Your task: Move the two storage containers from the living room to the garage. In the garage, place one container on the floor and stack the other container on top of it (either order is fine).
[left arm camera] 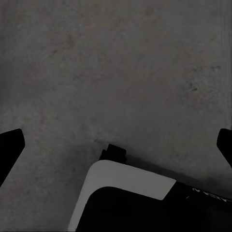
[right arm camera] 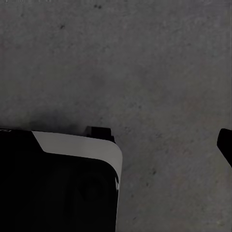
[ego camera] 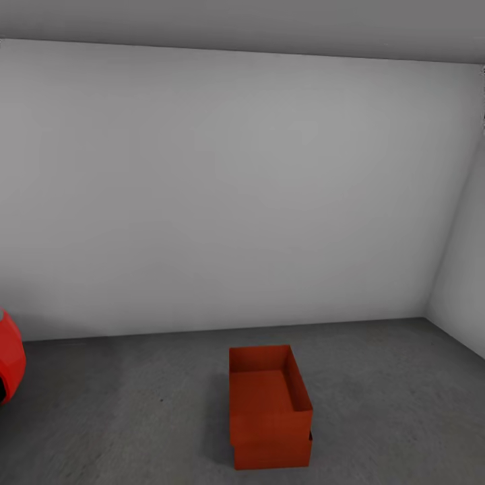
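The two stacked storage containers stand alone near the middle of the dark concrete floor, with open floor on every side and free air above the open top bin. A red car juts in at the far left, well apart from them. White walls close the back and right.

Soft, faintly shadowed simulator light; dim, grainy, softly blurred wrist views.

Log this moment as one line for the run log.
room: garage | upper orange-red bin stacked on lower orange-red bin | base: grey concrete floor | red car at left | stack untouched
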Motion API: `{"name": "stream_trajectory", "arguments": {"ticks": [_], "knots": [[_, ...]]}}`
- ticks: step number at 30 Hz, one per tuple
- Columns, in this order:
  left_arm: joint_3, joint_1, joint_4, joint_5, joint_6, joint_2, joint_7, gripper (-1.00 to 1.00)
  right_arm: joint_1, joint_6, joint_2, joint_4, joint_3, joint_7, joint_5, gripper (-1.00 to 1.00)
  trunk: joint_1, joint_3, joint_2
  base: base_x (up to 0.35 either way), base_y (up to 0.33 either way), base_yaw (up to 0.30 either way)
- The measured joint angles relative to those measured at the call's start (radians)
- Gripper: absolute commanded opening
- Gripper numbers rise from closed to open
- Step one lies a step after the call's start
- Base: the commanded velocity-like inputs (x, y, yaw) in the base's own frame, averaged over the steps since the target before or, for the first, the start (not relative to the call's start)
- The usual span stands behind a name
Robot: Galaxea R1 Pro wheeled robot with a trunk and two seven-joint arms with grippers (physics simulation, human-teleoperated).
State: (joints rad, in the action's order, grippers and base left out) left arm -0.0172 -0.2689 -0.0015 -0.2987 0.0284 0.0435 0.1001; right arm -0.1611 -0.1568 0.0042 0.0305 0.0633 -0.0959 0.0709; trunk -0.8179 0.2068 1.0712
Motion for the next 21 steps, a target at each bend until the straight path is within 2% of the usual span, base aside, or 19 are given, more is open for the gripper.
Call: {"name": "stream_trajectory", "arguments": {"ticks": [6,21], "knots": [[0.001,0.044,0.001,0.005,0.004,0.014,-0.007,1.0,0.0,0.0,0.0,0.0,0.0,0.0,-0.002,1.0,0.0,-0.01,0.0,0.0,0.0,0.0],[0.001,0.052,0.0,0.006,0.01,0.012,-0.012,1.0,0.0,0.003,-0.007,-0.001,0.001,-0.002,0.01,1.0,0.0,-0.014,0.0,0.0,0.0,0.0]]}}
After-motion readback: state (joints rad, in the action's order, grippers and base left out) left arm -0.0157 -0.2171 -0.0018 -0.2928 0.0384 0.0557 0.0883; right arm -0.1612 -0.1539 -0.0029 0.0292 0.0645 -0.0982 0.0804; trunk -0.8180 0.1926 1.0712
